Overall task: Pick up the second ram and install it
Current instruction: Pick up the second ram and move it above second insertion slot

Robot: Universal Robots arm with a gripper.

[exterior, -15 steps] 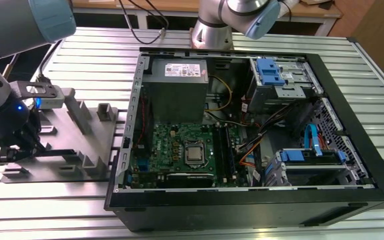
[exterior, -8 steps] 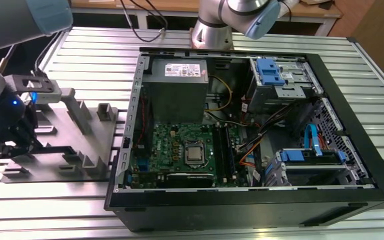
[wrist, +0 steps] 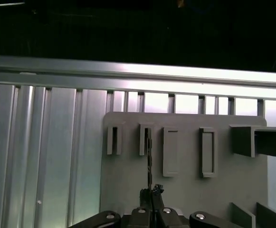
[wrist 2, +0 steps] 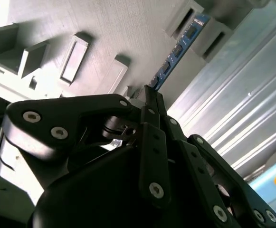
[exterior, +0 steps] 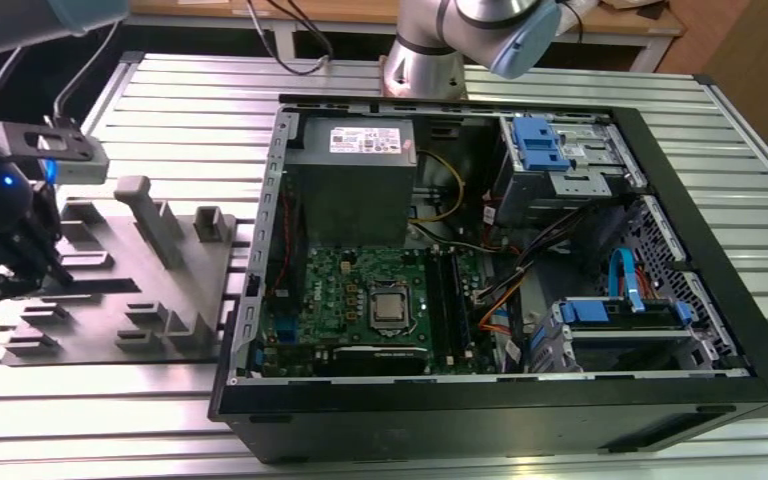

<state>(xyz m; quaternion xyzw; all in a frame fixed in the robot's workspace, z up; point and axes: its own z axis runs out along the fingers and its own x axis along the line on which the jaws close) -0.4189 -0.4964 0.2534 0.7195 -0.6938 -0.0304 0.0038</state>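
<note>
In the lower left of the exterior view, the second ram [wrist 2: 178,47], a thin blue-green circuit stick with black chips, is being pinched edge-on by the black gripper [wrist 2: 151,95] while seated in a grey slotted fixture tray [exterior: 104,322]. It is best being kept square to the slot, so jamming is avoided.
</note>
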